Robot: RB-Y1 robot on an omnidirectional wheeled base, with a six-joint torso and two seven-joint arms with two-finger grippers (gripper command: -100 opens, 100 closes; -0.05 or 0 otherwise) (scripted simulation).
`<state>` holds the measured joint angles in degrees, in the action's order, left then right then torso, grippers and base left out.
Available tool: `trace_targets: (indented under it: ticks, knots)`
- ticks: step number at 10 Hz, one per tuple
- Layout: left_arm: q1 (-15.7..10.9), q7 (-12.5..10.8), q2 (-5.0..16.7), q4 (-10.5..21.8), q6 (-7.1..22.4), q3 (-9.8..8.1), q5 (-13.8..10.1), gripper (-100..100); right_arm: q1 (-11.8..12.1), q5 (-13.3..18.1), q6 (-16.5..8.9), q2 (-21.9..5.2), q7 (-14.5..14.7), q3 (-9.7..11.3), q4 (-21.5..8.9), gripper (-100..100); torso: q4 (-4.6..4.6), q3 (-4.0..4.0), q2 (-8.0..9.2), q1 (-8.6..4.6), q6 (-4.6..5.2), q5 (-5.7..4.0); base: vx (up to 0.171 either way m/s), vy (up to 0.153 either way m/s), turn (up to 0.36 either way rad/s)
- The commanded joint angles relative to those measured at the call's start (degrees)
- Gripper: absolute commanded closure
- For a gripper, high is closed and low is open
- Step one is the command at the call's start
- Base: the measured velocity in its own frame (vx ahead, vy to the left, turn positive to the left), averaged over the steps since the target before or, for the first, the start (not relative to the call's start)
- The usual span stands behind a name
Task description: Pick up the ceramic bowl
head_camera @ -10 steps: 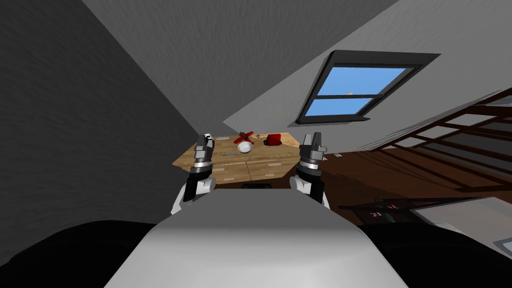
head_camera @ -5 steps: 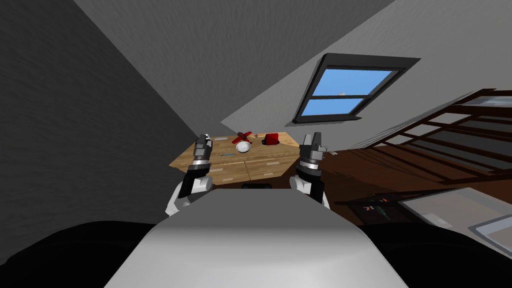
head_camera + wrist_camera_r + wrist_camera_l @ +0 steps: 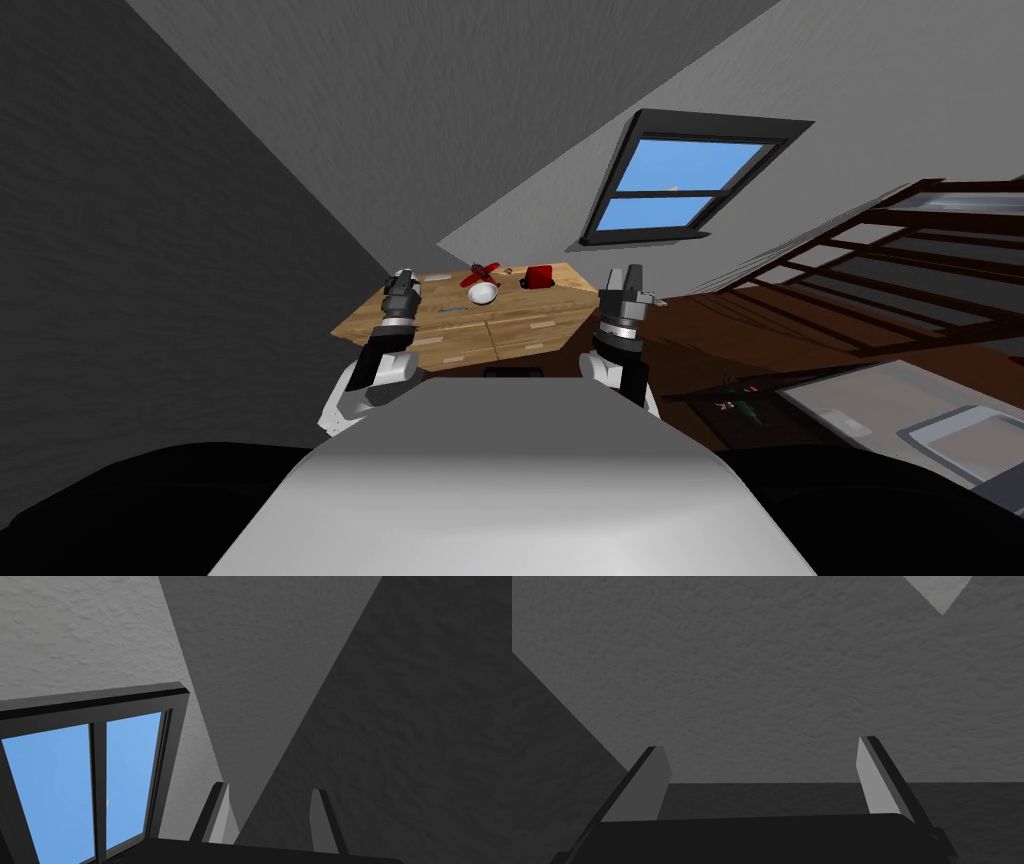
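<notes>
A white bowl [image 3: 483, 292] sits on a wooden table [image 3: 520, 325] ahead of me, near its middle. My left gripper [image 3: 404, 280] is raised over the table's left end, left of the bowl and apart from it. In the left wrist view the left gripper [image 3: 762, 743] is open wide with nothing between its fingers. My right gripper [image 3: 626, 275] is raised by the table's right end, well right of the bowl. Seen from its own wrist, the right gripper [image 3: 270, 791] has its fingers standing apart, narrower than the left, holding nothing.
A red toy-like object [image 3: 478, 272] lies right behind the bowl, and a red box [image 3: 540, 277] stands to its right. Grey walls meet behind the table, with a window [image 3: 680, 180] to the right. Dark wooden railings [image 3: 880, 270] run along the right over brown floor.
My view has swung: the table, bowl and window have slid left and slightly up in the picture. My left forearm has shifted a little outward. Both grippers' fingers stand as before.
</notes>
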<state>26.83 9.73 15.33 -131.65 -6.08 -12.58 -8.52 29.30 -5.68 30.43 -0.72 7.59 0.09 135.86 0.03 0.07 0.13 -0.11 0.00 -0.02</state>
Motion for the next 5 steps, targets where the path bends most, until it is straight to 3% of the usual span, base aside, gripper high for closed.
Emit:
trace_targets:
  ticks: [1, 2, 3, 5]
  knots:
    - [-0.42, 0.14, 0.52, -0.08, 2.86, -0.67, -0.45, -100, 0.00, 0.00, 0.00, 0.00, 0.00, 0.00, 0.00, 0, 0.00, 0.00, 0.00, 0.00, 0.00, 0.00, -0.023, -0.024, -0.070]
    - [-0.42, 0.14, 0.52, -0.08, 3.86, -0.67, -0.45, -100, 0.00, 0.00, 0.00, 0.00, 0.00, 0.00, 0.00, 0, 0.00, -0.01, -0.03, 0.03, 0.00, 0.00, 0.009, 0.009, 0.029]
    - [-1.04, 0.33, 1.73, 0.06, 5.61, -2.09, -1.41, -100, 0.01, 0.00, 0.00, 0.00, 0.00, -0.01, 0.00, 0, -0.02, -0.07, -0.12, 0.13, -0.02, 0.03, -0.012, -0.013, -0.040]
    - [-1.04, 0.33, 1.73, 0.06, 8.06, -2.09, -1.41, -100, 0.00, 0.00, 0.00, 0.00, 0.00, 0.00, 0.00, 0, -0.01, -0.04, -0.06, 0.05, -0.01, 0.01, -0.013, -0.015, -0.046]
